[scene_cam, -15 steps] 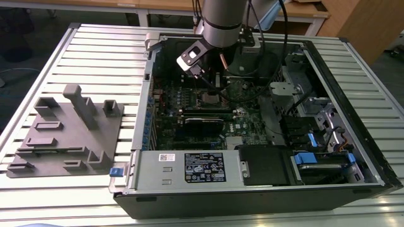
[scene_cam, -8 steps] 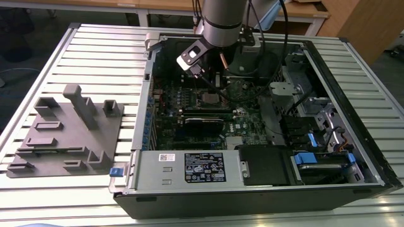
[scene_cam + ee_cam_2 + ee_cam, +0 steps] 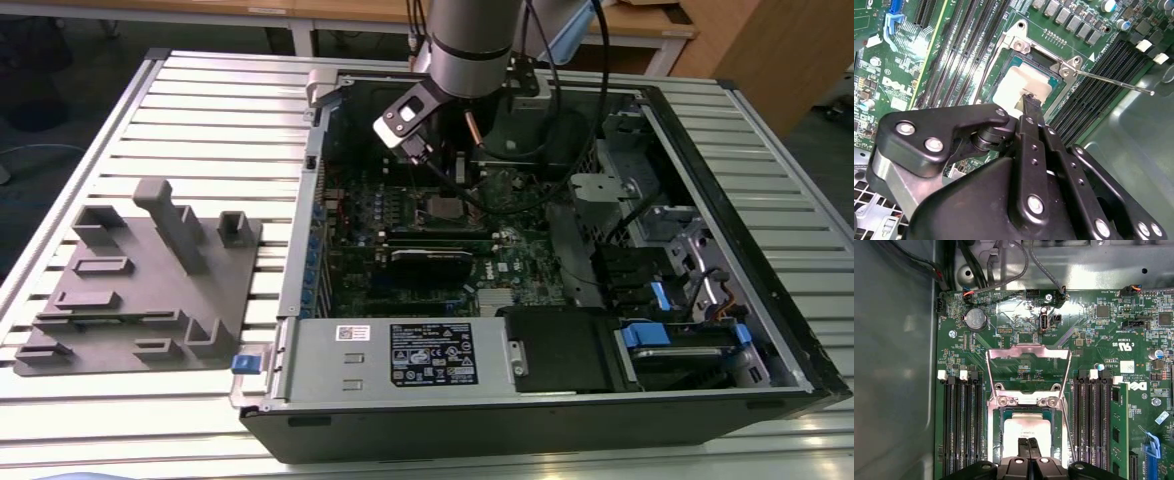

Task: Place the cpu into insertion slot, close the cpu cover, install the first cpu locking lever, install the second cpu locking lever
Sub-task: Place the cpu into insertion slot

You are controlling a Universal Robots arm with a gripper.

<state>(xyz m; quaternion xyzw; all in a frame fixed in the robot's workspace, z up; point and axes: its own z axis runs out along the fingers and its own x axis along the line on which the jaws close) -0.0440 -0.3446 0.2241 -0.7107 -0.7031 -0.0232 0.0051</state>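
Note:
The cpu [image 3: 1026, 429] lies flat in the insertion slot [image 3: 996, 440] on the green motherboard; its pale metal top also shows in the second wrist view [image 3: 1015, 86]. My gripper [image 3: 1029, 444] is shut, its two fingertips pressed together and resting on the cpu's top, as the second wrist view [image 3: 1030, 102] shows too. The cpu cover [image 3: 1028, 353] stands swung open behind the slot, hinged at its far edge. A thin locking lever [image 3: 1114, 82] sticks out, raised, beside the slot. In the exterior view the gripper [image 3: 450, 197] reaches down into the open computer case to the slot [image 3: 441, 208].
Black memory slots [image 3: 959, 425] flank the socket on both sides [image 3: 1094, 420]. Cables [image 3: 1004, 270] hang behind the board near the case wall. The case's metal side [image 3: 894, 365] is close by. A grey fixture plate [image 3: 140, 280] lies on the slatted table at the exterior view's left.

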